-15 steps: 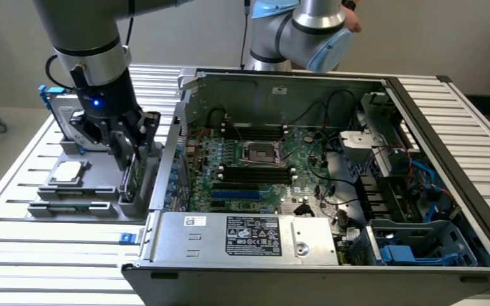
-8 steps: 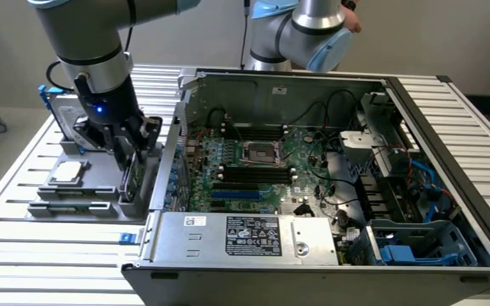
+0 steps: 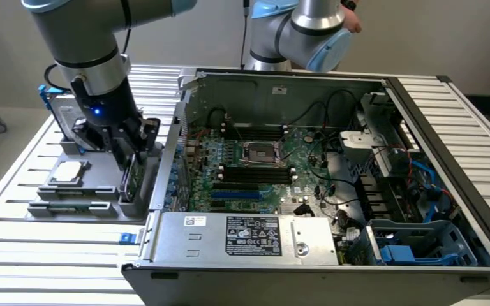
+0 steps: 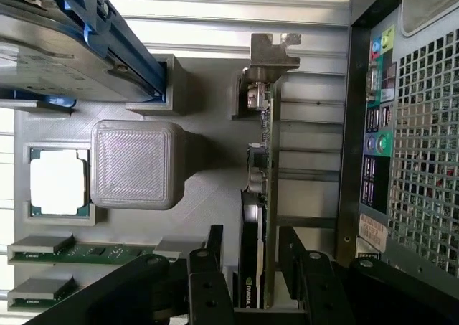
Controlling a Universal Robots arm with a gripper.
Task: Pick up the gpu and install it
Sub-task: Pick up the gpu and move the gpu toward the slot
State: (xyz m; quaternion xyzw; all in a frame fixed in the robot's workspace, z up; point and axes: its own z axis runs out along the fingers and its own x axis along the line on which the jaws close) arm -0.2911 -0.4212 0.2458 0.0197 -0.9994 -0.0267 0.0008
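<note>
The gpu (image 3: 132, 173) stands on its edge in a slot of the grey holder tray (image 3: 81, 191), just outside the computer case's wall on the exterior view's left. In the wrist view the gpu (image 4: 259, 189) shows its thin edge, with green board, black cover and silver end bracket (image 4: 271, 52). My gripper (image 3: 129, 145) hangs directly over it. In the wrist view the gripper (image 4: 252, 245) is open, one black finger (image 4: 214, 247) on each side of the card, with small gaps showing.
The open computer case (image 3: 415, 127) with its motherboard (image 3: 258, 166) lies beside the tray. The tray also holds a hard drive in a blue frame (image 4: 64, 45), a processor (image 4: 59, 183) and memory sticks (image 4: 72, 253). A second arm (image 3: 300, 32) stands behind the case.
</note>
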